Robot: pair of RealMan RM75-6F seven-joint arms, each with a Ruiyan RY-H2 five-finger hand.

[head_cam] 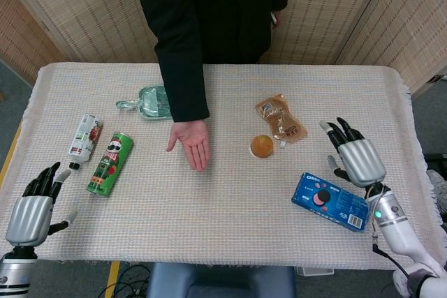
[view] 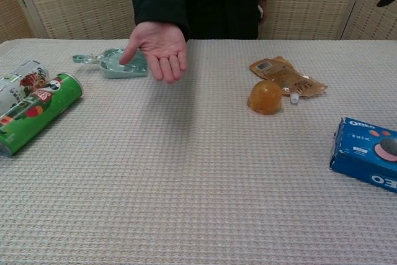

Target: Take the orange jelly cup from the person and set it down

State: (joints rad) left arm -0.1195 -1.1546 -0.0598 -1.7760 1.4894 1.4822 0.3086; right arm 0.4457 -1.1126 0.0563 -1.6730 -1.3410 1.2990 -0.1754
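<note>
The jelly cup (head_cam: 262,146) sits on the desk (head_cam: 230,200), just beside a brown pouch (head_cam: 280,118) and free of any hold. The right hand (head_cam: 356,156) hangs above the desk's right side, fingers (head_cam: 341,131) spread and holding nothing, just beyond a blue cookie box (head_cam: 330,201). The left hand (head_cam: 31,206) hovers at the near left corner, its fingers likewise apart and empty. The person's hand (head_cam: 192,142) lies palm-up mid-desk. A green can (head_cam: 110,163) and a white bottle (head_cam: 84,140) lie on their sides at left; a pale green dustpan (head_cam: 149,102) lies behind them.
</note>
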